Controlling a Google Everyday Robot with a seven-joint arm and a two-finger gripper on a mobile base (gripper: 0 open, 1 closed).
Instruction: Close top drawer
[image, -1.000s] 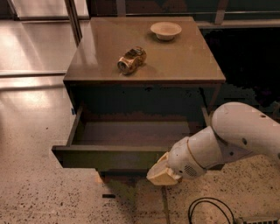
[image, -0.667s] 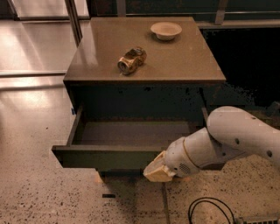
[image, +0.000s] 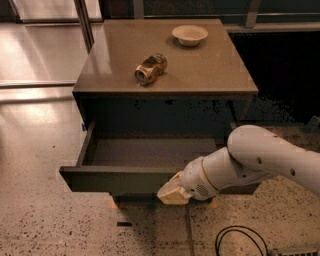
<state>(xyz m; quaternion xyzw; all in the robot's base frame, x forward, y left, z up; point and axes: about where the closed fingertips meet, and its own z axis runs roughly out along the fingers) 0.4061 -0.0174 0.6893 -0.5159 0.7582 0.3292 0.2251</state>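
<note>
The top drawer (image: 117, 179) is a wide, shallow dark drawer pulled far out of its cabinet (image: 165, 102), and its inside looks empty. Its plain front faces me at the lower left. My gripper (image: 170, 193) is at the end of the white arm (image: 260, 160), which comes in from the right. It is low in front of the drawer front, near its right half and against or just before the front face.
On the cabinet top lie a crushed gold can (image: 150, 68) on its side and a small pale bowl (image: 189, 34). A black cable (image: 235, 242) loops on the speckled floor at the lower right. A metal post (image: 84, 22) stands at the back left.
The arm and gripper have shifted a little to the left along the drawer front. The drawer stands out about as far as before.
</note>
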